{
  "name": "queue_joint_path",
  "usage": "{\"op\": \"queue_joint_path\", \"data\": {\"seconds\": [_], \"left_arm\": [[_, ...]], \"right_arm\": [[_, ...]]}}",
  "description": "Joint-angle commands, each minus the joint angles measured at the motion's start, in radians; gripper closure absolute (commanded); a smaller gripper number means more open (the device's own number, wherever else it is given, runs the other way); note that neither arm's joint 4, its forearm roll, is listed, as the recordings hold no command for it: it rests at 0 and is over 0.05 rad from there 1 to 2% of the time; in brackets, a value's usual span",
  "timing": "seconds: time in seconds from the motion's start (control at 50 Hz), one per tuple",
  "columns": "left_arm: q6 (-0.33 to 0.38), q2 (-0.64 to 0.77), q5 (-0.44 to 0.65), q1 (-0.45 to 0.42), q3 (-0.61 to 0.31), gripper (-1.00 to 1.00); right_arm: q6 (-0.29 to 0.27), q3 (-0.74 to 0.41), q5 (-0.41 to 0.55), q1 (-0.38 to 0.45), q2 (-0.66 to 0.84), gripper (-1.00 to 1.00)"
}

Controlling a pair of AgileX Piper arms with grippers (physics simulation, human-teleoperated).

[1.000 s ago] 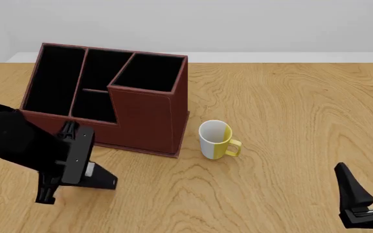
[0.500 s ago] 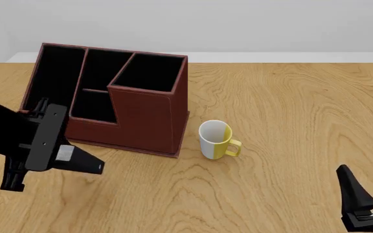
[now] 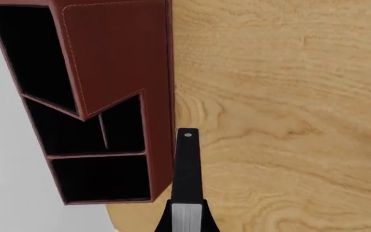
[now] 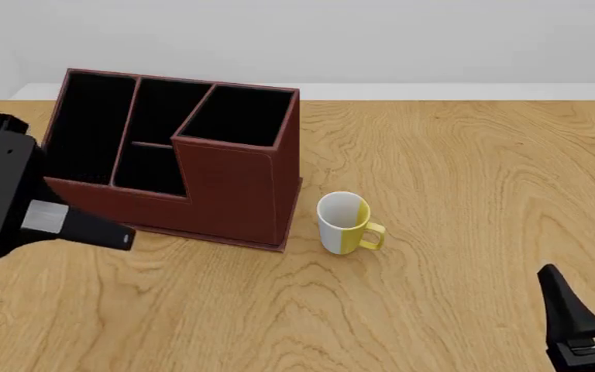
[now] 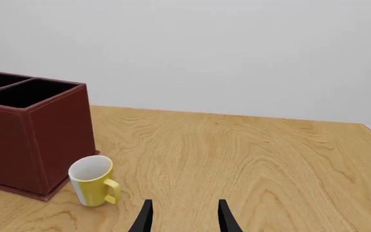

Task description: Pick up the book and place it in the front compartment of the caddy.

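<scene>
Matte black arms, blocky left hand (image 4: 70, 223), tapered right hand (image 4: 587, 314) fingers

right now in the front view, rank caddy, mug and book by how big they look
1. caddy, by far the largest
2. book, though it sits nearer the camera and the left arm hides part of it, so this is unsure against the mug
3. mug

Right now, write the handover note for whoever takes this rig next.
Left gripper: shut on the book, held off the table, in front of the caddy near its left end.
Right gripper: open, empty, low at the table's near right, apart from everything.
Mug: upright, right of the caddy, not touching it.
Done: book picked up.
Left: carry it over the caddy's low front compartment, lower it in, release. None of the compartments shows anything inside.
</scene>
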Motion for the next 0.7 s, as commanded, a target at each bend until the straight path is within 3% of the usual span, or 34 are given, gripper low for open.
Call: {"op": "queue_joint_path", "data": {"seconds": [0.02, 0.26, 0.46, 0.5, 0.6, 0.7], "left_arm": [[0.083, -0.018, 0.01, 0.018, -0.085, 1.0], [0.103, 0.007, 0.01, -0.002, -0.194, 1.0], [0.147, 0.027, 0.009, 0.009, -0.26, 1.0], [0.182, 0.023, 0.005, 0.019, -0.273, 1.0], [0.193, 0.037, -0.042, 0.026, -0.257, 1.0], [0.19, 0.049, -0.136, -0.037, -0.237, 1.0]], "right_arm": [[0.004, 0.0, 0.013, 0.003, -0.017, -1.0], [0.006, 0.0, 0.012, -0.002, -0.018, -1.0], [0.004, 0.0, 0.012, -0.004, -0.017, -1.0], [0.004, 0.0, 0.011, -0.005, -0.016, -1.0], [0.004, 0.0, 0.011, -0.006, -0.016, -1.0], [0.004, 0.0, 0.007, -0.008, -0.012, -1.0]]}}
